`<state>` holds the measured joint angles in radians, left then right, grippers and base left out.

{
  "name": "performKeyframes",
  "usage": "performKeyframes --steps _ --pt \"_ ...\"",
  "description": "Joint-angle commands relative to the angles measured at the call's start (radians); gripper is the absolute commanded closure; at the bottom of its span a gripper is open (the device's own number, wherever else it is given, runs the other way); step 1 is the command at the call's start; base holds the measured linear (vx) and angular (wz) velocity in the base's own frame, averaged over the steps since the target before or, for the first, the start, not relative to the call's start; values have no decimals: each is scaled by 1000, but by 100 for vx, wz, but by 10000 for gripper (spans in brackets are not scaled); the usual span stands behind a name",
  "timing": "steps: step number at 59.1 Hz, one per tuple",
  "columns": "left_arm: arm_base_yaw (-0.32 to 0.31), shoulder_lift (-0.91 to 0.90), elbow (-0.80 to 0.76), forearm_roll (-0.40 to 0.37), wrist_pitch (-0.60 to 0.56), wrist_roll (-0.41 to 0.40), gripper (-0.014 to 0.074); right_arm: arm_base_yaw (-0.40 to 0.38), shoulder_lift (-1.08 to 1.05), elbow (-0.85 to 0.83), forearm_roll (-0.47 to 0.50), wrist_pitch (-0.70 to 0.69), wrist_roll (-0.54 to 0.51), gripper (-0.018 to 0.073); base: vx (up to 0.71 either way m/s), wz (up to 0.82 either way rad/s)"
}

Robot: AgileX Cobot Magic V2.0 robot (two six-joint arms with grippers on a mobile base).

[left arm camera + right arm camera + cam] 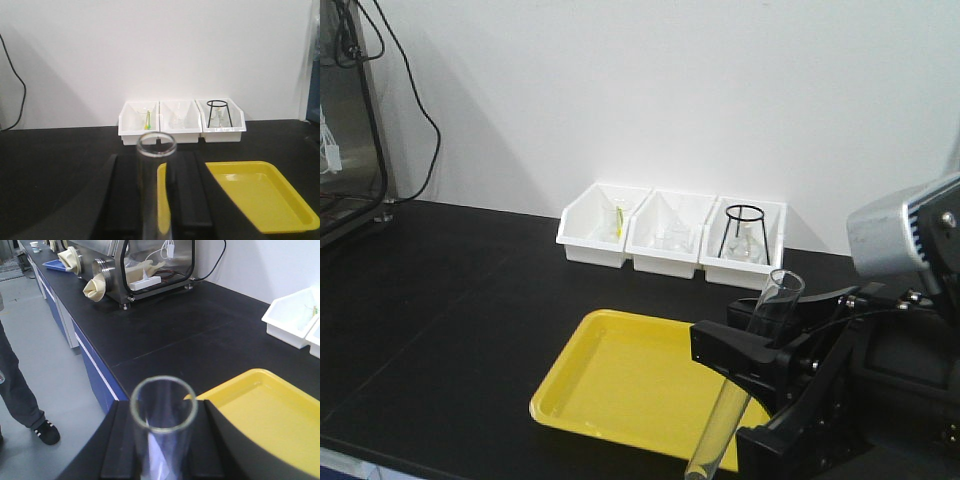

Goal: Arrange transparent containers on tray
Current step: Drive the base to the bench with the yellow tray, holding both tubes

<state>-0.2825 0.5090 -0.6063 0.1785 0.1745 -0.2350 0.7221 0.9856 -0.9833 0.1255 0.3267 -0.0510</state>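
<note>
Tubes (772, 305) are up in the air and not on the tray (620, 390) yet: the left tool (156, 157) is clamped on the left tube (156, 190), held upright near the tray's left side, and the right tool (164, 412) is clamped on the right tube (164, 440), which leans over the tray's right edge. Nothing lies in the tray, so I think the job has only just begun. More clear glass things (675, 238) sit in the white bins (665, 262) at the back of the bench (440, 320), so after these two tubes go down there is lots left to bring over
</note>
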Motion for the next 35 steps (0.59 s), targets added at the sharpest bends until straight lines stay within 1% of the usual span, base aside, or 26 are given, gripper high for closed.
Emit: performKeyframes --steps 1,18,35 --pt "-6 3 -39 -4 -84 -6 534 -5 -16 -39 2 -88 -10 505 27 17" --pt "-6 3 -39 -4 -84 -6 534 -5 -16 -39 2 -84 -10 505 27 4" --pt "-6 3 -39 -4 -84 -6 534 -5 -16 -39 2 -84 -10 505 23 -15"
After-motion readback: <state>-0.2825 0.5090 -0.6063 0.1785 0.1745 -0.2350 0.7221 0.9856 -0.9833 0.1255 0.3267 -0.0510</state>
